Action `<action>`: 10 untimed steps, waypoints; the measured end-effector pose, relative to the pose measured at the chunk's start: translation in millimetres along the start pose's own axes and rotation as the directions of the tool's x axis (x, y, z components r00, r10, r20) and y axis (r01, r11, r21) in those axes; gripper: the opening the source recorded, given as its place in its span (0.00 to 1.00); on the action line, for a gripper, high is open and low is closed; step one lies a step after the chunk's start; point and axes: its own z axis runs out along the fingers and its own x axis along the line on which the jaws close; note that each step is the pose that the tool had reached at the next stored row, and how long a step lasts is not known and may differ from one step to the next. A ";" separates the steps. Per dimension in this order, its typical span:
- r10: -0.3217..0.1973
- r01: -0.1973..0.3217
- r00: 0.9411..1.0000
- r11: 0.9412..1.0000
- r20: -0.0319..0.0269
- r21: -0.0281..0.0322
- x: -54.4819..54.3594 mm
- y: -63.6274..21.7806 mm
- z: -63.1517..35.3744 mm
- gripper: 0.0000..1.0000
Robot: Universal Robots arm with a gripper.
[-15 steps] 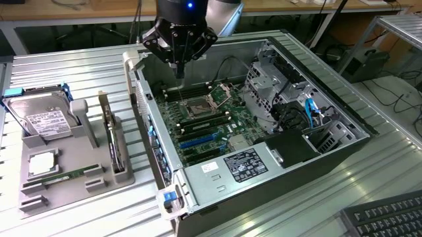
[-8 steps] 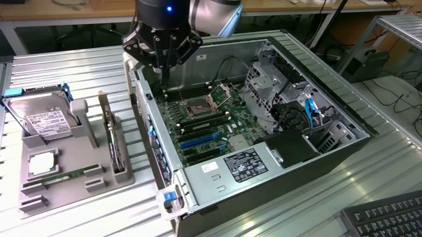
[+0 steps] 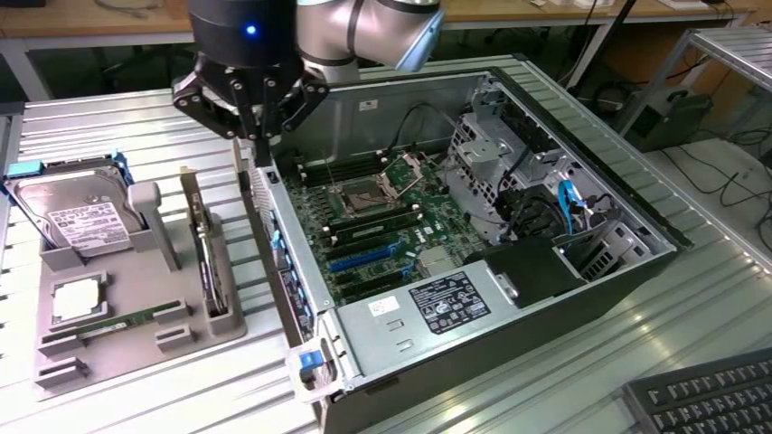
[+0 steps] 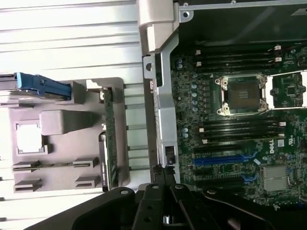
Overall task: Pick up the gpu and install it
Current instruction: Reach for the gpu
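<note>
The gpu [image 3: 208, 258] is a green card standing on its edge in a slot of the grey tray [image 3: 133, 348], at the exterior view's left of the open computer case [image 3: 579, 271]. In the wrist view the gpu [image 4: 109, 139] shows edge-on beside the case's rear wall [image 4: 160, 96]. My gripper [image 3: 259, 155] hangs above the gap between the tray and the case, over the case's rear edge, a little beyond the card's far end. Its fingers are shut with nothing between them; the wrist view shows the gripper [image 4: 165, 173] closed to a point.
The tray also holds a silver hard drive [image 3: 79, 221] with blue rails, a square chip [image 3: 75, 300] and a thin memory stick [image 3: 115, 323]. The motherboard [image 3: 386, 217] lies exposed inside the case, with blue slots [image 4: 220, 159]. A keyboard [image 3: 711, 398] lies at the near right.
</note>
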 end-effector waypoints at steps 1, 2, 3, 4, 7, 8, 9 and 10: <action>0.000 0.000 1.000 1.000 0.000 0.000 4.2 -0.4 1.2 0.11; 0.000 0.000 1.000 1.000 0.000 0.000 9.4 -0.9 2.7 0.11; 0.000 0.000 1.000 1.000 0.000 0.000 14.0 -1.3 4.0 0.11; 0.000 0.000 1.000 1.000 0.000 0.000 18.3 -1.6 5.2 0.11; 0.000 0.000 1.000 1.000 0.000 0.000 32.3 -2.9 8.9 0.11; 0.000 0.000 1.000 1.000 0.000 0.001 37.6 -3.3 10.2 0.11; 0.000 0.000 1.000 1.000 0.000 0.002 42.5 -3.8 11.3 0.11; 0.000 0.000 1.000 1.000 0.000 0.002 48.1 -4.3 12.6 0.11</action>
